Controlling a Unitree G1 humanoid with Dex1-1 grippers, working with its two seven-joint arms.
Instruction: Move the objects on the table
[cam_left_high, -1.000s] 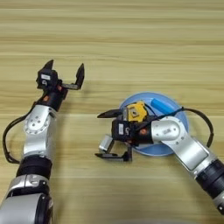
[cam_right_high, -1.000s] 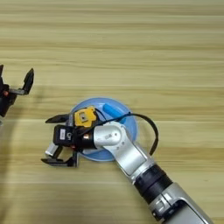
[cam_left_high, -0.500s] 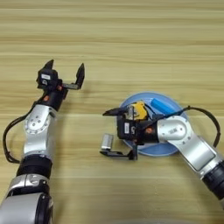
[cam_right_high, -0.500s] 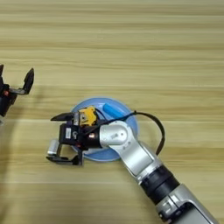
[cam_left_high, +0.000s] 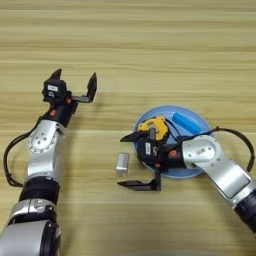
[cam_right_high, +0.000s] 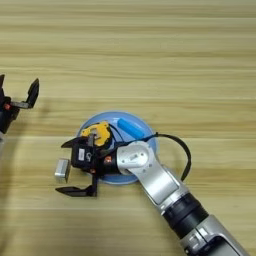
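On the wooden table (cam_left_high: 150, 40), the right gripper (cam_left_high: 131, 161) sits just left of a light-blue plate (cam_left_high: 202, 120), its two black fingers spread wide, one up near the plate's rim and the other low on the wood. A small silver-grey block (cam_left_high: 122, 164) lies on the table between those fingers, not gripped by either. On the plate, a bright-blue bar (cam_left_high: 186, 123) lies slantwise toward the far side, just beside a yellow-and-black tape measure (cam_left_high: 156, 127) that is partly hidden by the gripper's body. Well to the left, the left gripper (cam_left_high: 73, 82) is held over bare wood, its fingers wide apart and holding nothing, the arm reaching up from the near left corner.
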